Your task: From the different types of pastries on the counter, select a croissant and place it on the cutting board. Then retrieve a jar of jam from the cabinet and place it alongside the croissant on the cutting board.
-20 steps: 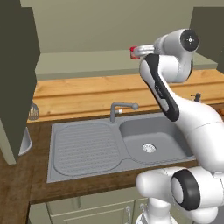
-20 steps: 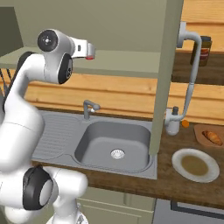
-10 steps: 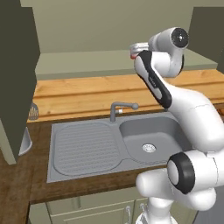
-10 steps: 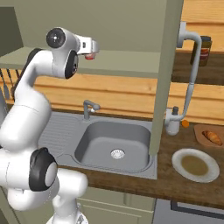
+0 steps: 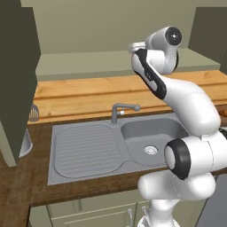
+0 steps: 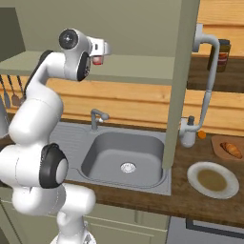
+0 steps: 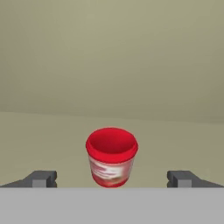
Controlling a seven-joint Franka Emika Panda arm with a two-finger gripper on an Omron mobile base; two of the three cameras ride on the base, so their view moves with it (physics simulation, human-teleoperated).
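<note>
The jar of jam (image 7: 111,157), squat with a red lid, stands on the pale shelf of the cabinet (image 7: 52,131). My gripper (image 7: 112,179) is open, one fingertip far out on each side of the jar and neither touching it. The right base view has the gripper (image 6: 103,49) raised at the cabinet shelf (image 6: 138,69), with the jar of jam (image 6: 97,60) right at its tips. The croissant (image 6: 232,150) lies on the cutting board (image 6: 219,143) at the far right of the counter (image 6: 209,205). Seen from the left base, the hand (image 5: 135,47) reaches into the same cabinet.
An open cabinet door (image 6: 183,81) hangs edge-on right of the arm, another (image 5: 17,80) on the left. Below are the steel sink (image 6: 126,152) and faucet (image 5: 122,108). A round plate (image 6: 212,178), a soap dispenser (image 6: 187,136) and a dark jar (image 6: 223,50) are on the right.
The arm has stretched upward and carried the hand slightly forward along the shelf toward the jar. The jaws have stayed wide open.
</note>
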